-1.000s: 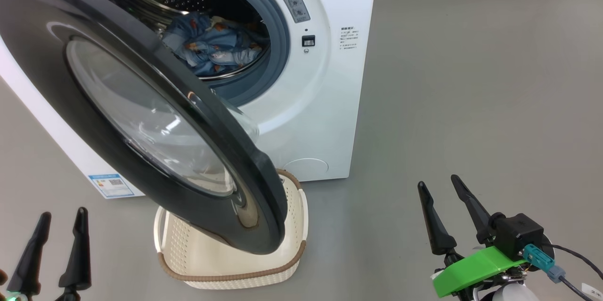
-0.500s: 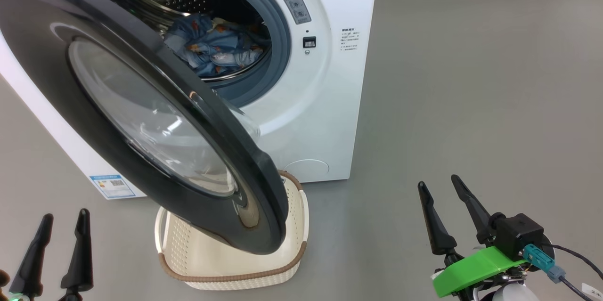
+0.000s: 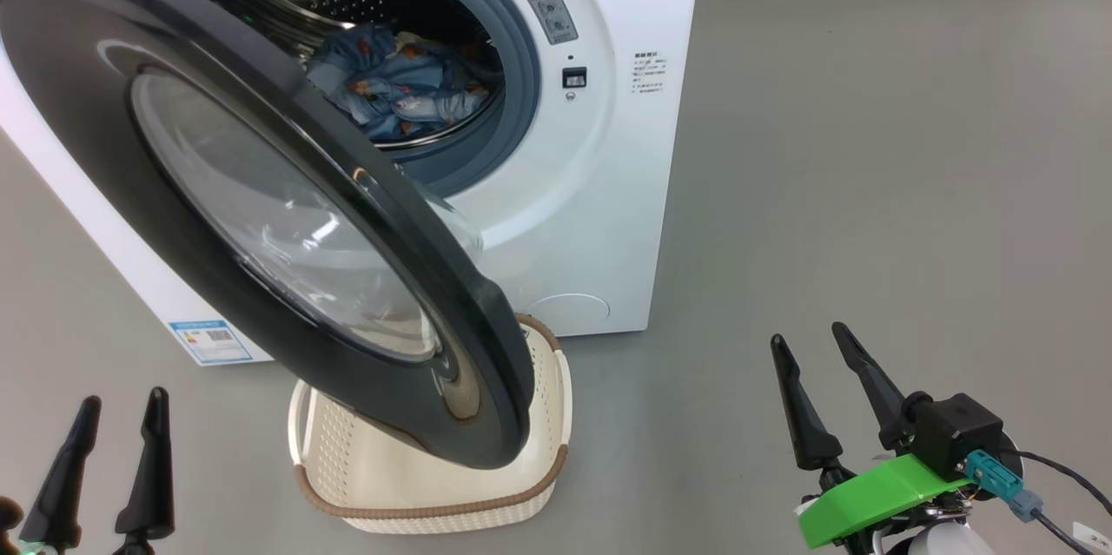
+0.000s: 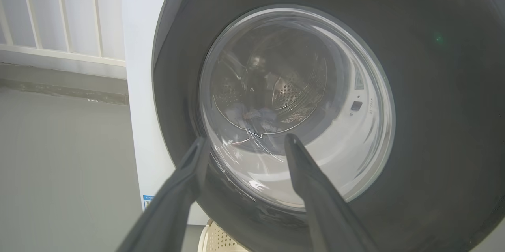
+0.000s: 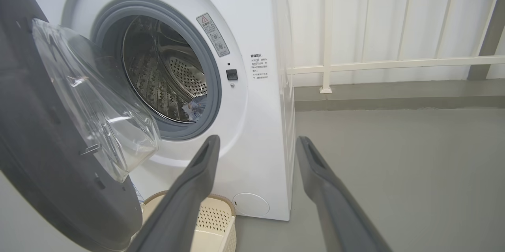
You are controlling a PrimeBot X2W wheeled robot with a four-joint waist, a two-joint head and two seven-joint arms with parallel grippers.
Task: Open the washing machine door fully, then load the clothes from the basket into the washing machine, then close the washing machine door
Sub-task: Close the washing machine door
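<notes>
The white washing machine (image 3: 599, 190) stands at the upper left with its door (image 3: 278, 225) swung out at an angle over the basket (image 3: 434, 498). The light-blue printed clothes (image 3: 400, 86) lie inside the steel drum. What shows of the cream basket's inside is bare. My left gripper (image 3: 123, 399) is open at the lower left, short of the door and touching nothing. In the left wrist view my left gripper (image 4: 246, 138) points at the door (image 4: 434, 86) glass. My right gripper (image 3: 807, 333) is open and empty over the floor at the right. In the right wrist view my right gripper (image 5: 258, 138) faces the washing machine (image 5: 256, 27).
Bare grey floor (image 3: 869, 147) stretches to the machine's right. A white railing (image 5: 327, 66) on a low curb (image 5: 394, 102) runs behind. The door's lower edge overhangs the basket (image 5: 215, 220). A blue label sticker (image 3: 210, 340) marks the machine's lower left corner.
The head view has shifted a little, so machine, door and basket sit slightly further right. Both grippers stay open; nothing was taken hold of or let go.
</notes>
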